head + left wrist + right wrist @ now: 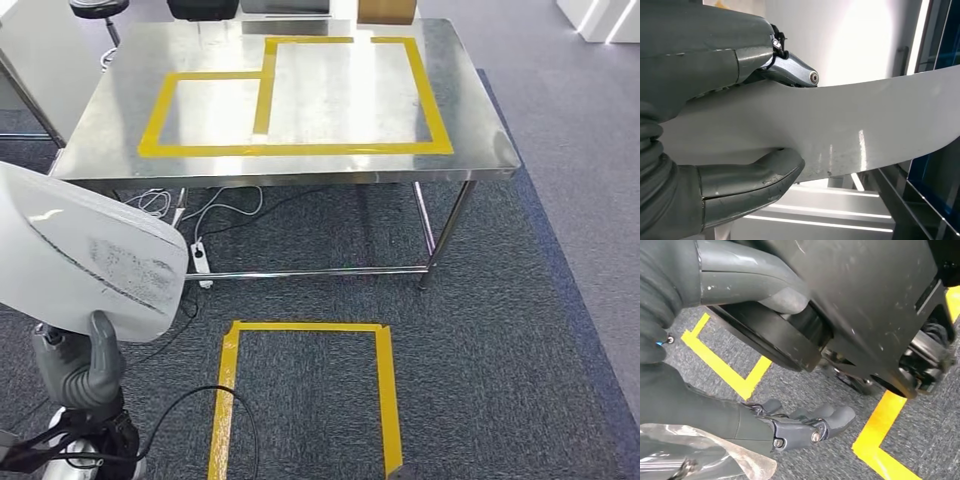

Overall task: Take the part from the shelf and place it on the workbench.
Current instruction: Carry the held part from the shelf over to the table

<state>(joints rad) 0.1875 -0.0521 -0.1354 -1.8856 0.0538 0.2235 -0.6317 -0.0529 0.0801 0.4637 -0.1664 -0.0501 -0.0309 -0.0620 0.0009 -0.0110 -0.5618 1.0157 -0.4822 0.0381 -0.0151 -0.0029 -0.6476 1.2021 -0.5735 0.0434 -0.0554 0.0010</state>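
The part (83,255) is a large, white, curved panel with grey scuffs, low at the left of the head view. My left hand (79,370) grips its lower edge from beneath. In the left wrist view the thumb and fingers of my left hand (685,75) clamp the panel (866,125) from both sides. The steel workbench (106,110) stands ahead, with yellow tape rectangles (302,150) marked on its bare top. My right hand (791,427) hangs over the carpet with its fingers stretched out and nothing in it.
A yellow tape outline (385,390) marks the grey carpet in front of the bench. A power strip (200,258) and cables lie under the bench's left end. A black cable (189,400) loops on the floor near my left hand. A cardboard box (386,10) stands behind the bench.
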